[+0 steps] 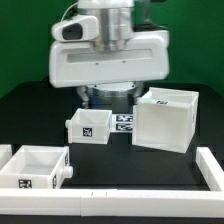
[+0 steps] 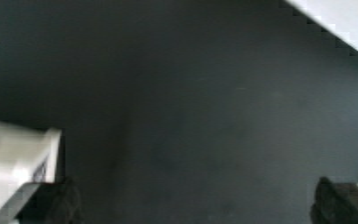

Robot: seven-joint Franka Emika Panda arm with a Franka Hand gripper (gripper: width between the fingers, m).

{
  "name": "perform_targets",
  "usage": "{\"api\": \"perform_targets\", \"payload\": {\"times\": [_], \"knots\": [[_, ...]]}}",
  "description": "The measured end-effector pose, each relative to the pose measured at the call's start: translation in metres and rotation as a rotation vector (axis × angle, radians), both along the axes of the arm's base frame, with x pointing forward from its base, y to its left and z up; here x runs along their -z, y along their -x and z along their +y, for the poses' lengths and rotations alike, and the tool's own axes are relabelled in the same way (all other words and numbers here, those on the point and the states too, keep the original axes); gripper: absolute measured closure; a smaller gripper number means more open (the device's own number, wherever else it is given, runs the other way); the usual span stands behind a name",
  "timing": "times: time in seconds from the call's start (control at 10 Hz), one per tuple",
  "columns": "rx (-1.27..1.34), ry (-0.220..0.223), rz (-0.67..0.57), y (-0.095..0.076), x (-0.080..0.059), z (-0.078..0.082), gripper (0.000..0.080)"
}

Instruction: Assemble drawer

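Note:
The large white cube-shaped casing (image 1: 165,120) stands on the black table at the exterior view's right. One small tagged tray (image 1: 88,128) stands at the middle, just in front of the arm. The second tray (image 1: 35,168) lies at the front left. The arm's white hand (image 1: 108,60) hangs low behind the middle tray, and its fingertips are visible there. In the wrist view my gripper (image 2: 197,205) is open, with the dark fingertips (image 2: 43,205) far apart and only black table between them. A white part's edge (image 2: 7,160) lies beside one finger.
The marker board (image 1: 125,122) lies flat between the middle tray and the casing. A low white rail (image 1: 130,200) runs along the front and up the right side of the table. A white corner (image 2: 345,20) shows at the wrist view's edge.

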State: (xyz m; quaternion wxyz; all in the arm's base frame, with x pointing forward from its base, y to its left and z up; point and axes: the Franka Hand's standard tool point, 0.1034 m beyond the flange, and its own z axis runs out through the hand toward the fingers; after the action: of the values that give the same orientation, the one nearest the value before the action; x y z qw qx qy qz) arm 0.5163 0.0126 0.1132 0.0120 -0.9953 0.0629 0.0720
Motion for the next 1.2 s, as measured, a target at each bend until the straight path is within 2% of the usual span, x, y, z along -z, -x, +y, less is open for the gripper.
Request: {"api": "perform_targets", "payload": {"times": [0.1,0.5,0.6,0.7,0.8,0.9,1.0,1.1,1.2], "knots": [[0.010,-0.009,-0.005,-0.010,-0.001,0.008,0.0150],[0.013,-0.018,0.016,-0.004,0.004,0.005,0.0150],[0.062,-0.086,0.164,0.012,0.014,-0.004,0.0150],[0.113,-0.128,0.296,0.018,0.026,-0.011,0.0150],[0.122,-0.166,0.457,0.029,0.033,-0.011,0.0150],[0.112,-0.189,0.568,0.030,0.033,-0.012,0.0150],[0.107,-0.197,0.605,0.025,0.036,-0.011,0.0150],[0.103,-0.204,0.646,0.029,0.037,-0.011,0.0150],[0.093,-0.219,0.742,0.036,0.036,-0.010,0.0150]]}}
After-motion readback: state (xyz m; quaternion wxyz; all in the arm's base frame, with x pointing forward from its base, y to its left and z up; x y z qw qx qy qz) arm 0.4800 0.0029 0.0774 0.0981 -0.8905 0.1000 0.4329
